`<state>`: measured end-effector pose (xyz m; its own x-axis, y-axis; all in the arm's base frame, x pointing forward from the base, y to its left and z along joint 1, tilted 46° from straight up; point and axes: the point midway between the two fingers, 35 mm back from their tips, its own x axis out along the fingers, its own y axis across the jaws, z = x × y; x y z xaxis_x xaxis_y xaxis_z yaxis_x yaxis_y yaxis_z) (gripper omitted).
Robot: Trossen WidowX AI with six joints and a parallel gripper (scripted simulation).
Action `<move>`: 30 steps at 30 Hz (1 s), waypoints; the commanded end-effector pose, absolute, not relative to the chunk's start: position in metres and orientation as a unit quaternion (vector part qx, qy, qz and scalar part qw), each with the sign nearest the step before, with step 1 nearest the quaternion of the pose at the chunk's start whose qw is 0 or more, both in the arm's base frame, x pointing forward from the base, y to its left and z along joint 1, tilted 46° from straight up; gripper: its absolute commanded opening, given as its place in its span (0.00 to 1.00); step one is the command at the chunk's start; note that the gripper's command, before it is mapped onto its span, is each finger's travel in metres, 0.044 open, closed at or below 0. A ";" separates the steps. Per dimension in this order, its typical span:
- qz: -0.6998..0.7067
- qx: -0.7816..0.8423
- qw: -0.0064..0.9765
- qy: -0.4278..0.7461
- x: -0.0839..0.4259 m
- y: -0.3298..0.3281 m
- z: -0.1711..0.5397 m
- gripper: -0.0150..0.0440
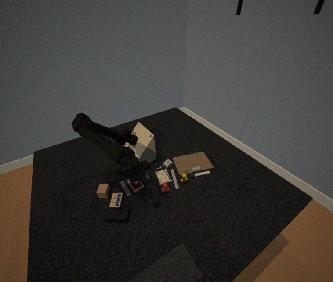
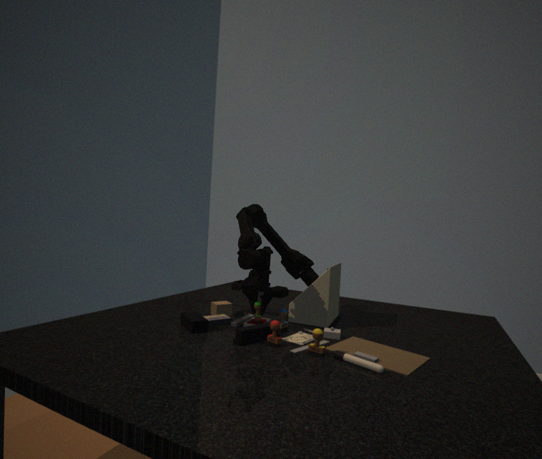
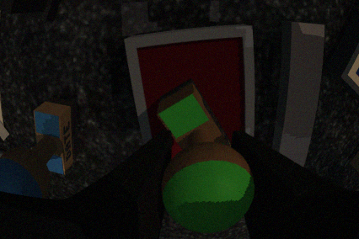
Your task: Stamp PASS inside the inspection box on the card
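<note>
Dark bench [image 2: 261, 395]: gripper [image 3: 203, 146] clamped on green-knob stamp [image 3: 204, 188] btwn jaws, over red ink pad [image 3: 190, 67].

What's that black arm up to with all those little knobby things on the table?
The arm's gripper is shut on a green-knobbed stamp, holding it at the red ink pad; whether its base touches the pad is hard to tell. A red-knobbed stamp, a yellow-knobbed one and a blue one stand on the table. The white card lies near them, beside a grey strip. No print is visible on it.
</note>
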<state>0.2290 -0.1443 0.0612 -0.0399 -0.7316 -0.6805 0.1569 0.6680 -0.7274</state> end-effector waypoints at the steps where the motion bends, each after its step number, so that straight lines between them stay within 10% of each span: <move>1: -0.340 -0.226 0.654 0.637 0.229 -0.145 0.061 0.25; 30: -0.339 -0.225 0.654 0.637 0.230 -0.132 0.073 0.25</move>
<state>0.2274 -0.1355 0.0682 -0.0496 -0.7287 -0.6830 0.1490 0.6708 -0.7265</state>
